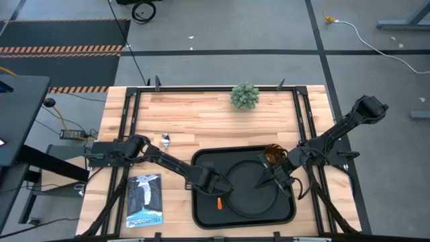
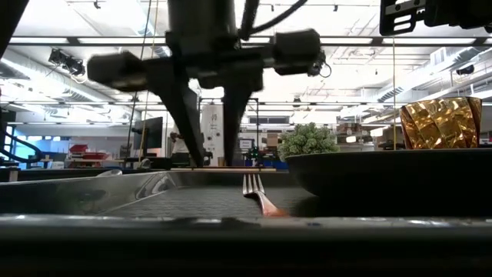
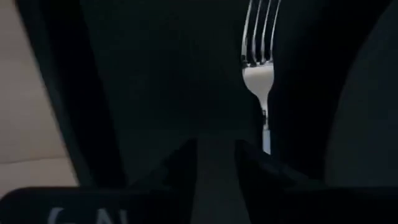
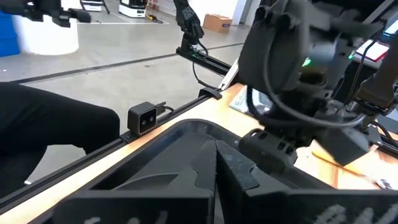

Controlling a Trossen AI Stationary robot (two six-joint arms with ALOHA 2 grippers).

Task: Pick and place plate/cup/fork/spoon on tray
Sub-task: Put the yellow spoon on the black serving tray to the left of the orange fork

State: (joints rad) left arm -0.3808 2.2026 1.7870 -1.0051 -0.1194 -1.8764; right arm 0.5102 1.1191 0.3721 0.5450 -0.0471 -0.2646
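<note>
Left tool [image 1: 222, 190] fingers parted, pointing down, right tool [image 1: 267, 180] fingers closed, both arms reaching inward

The fork [image 3: 261, 68] is cut off at the top edge in the left wrist view, and its handle is hidden behind the left gripper's fingers [image 3: 261, 177]. In the high view only a small red-orange piece of it is seen beside the left gripper [image 1: 220, 191]. The spoon [image 1: 165, 140] is partly covered by the left arm. In the low view the cup [image 2: 446, 121] is partly hidden behind the plate [image 2: 392, 177].
</note>
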